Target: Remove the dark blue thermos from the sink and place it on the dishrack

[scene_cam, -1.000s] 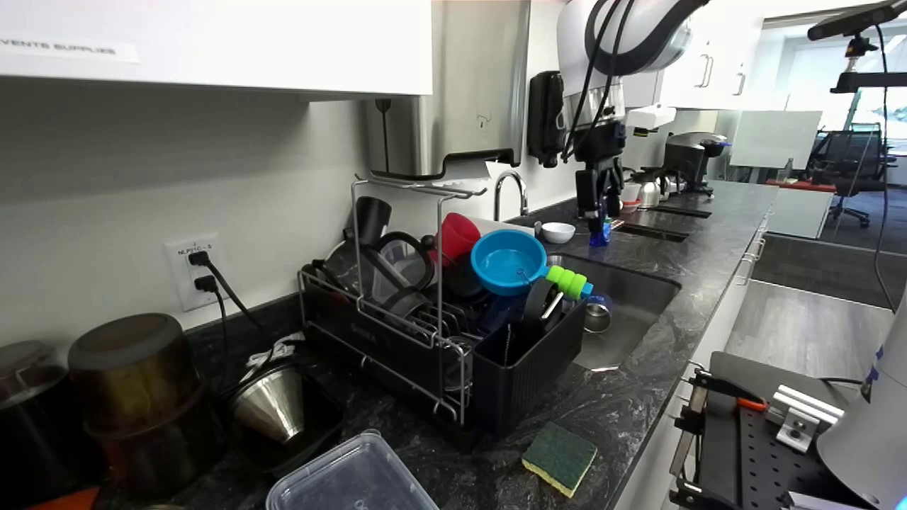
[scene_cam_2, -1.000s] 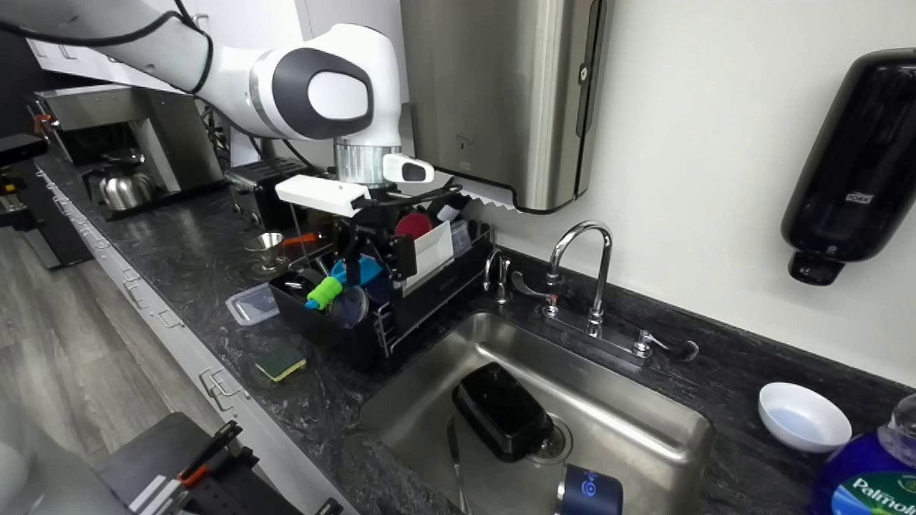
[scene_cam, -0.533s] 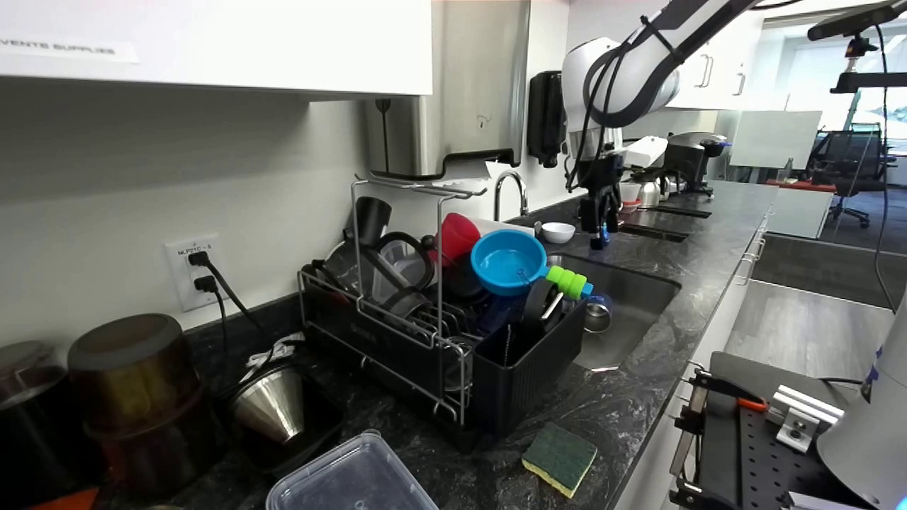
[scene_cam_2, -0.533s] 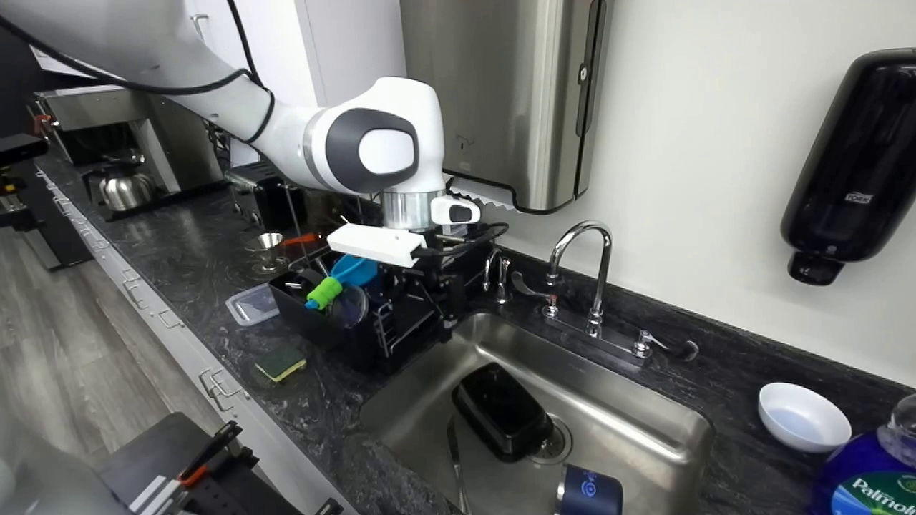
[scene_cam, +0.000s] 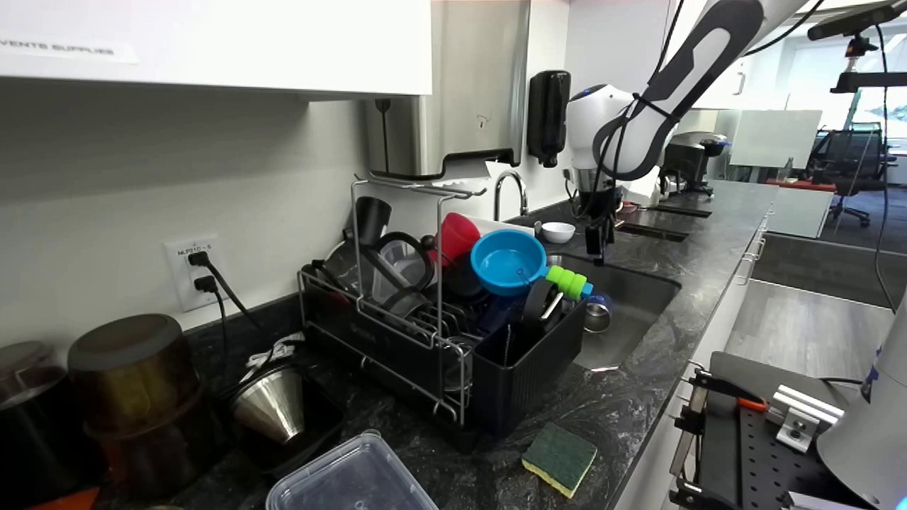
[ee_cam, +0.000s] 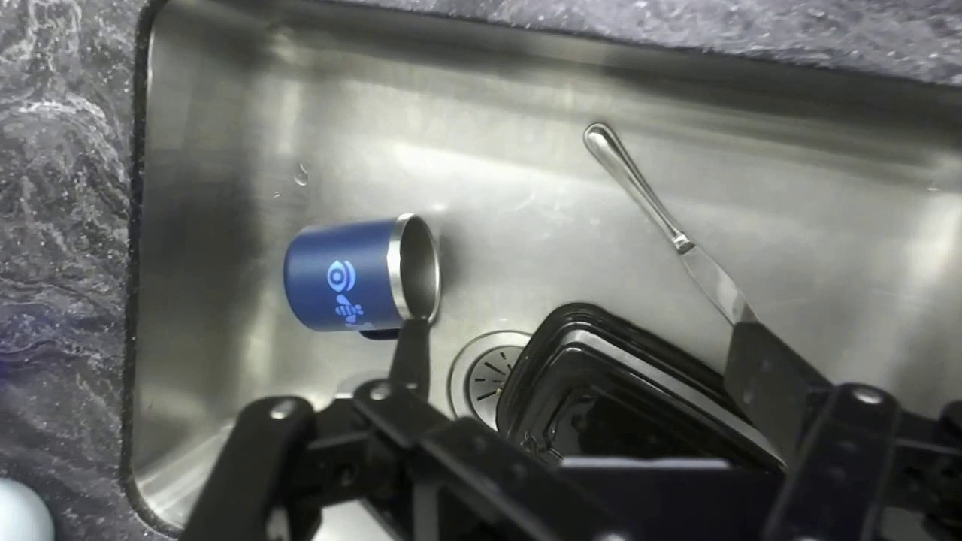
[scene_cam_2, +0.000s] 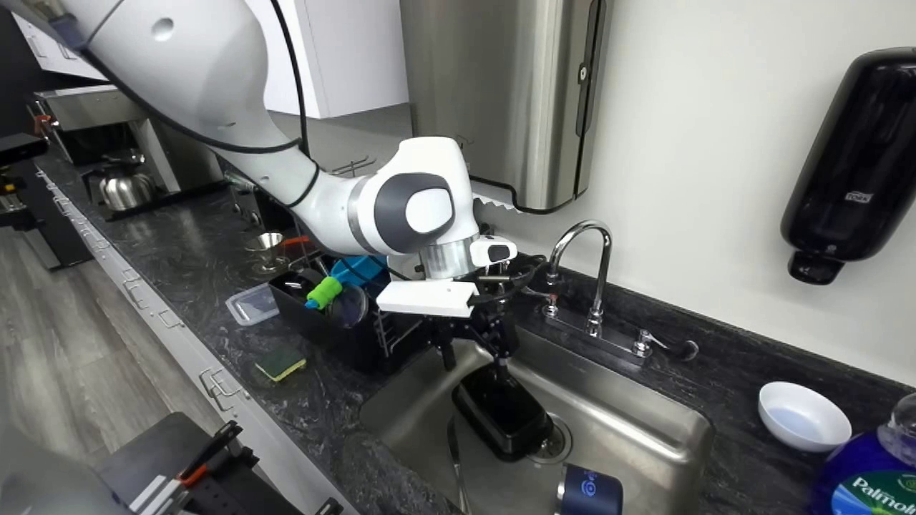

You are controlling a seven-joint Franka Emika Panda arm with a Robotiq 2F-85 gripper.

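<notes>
The dark blue thermos [ee_cam: 342, 274] lies on its side in the steel sink [ee_cam: 511, 128], its metal-rimmed mouth toward the drain. It also shows in both exterior views, as a blue thermos [scene_cam_2: 591, 491] cut by the frame edge and as a small thermos [scene_cam: 599, 303] behind the rack. My gripper [ee_cam: 576, 332] hangs over the sink with fingers spread wide and nothing between them. One fingertip [ee_cam: 412, 349] overlaps the thermos mouth's rim in the wrist view; the gripper [scene_cam_2: 475, 363] itself is apart from it. The black dishrack [scene_cam: 368, 347] is full of dishes beside the sink.
A black dish [ee_cam: 601, 391] sits in the sink by the drain, with a knife [ee_cam: 639, 180] near it. The faucet [scene_cam_2: 605, 272] rises at the sink's back edge. A white bowl [scene_cam_2: 803, 417], a soap bottle [scene_cam_2: 869, 472] and a sponge [scene_cam_2: 280, 363] stand on the counter.
The arm has come down from above the dishrack to over the sink, moving toward the faucet side. The gripper has stayed open, and the thermos has not moved.
</notes>
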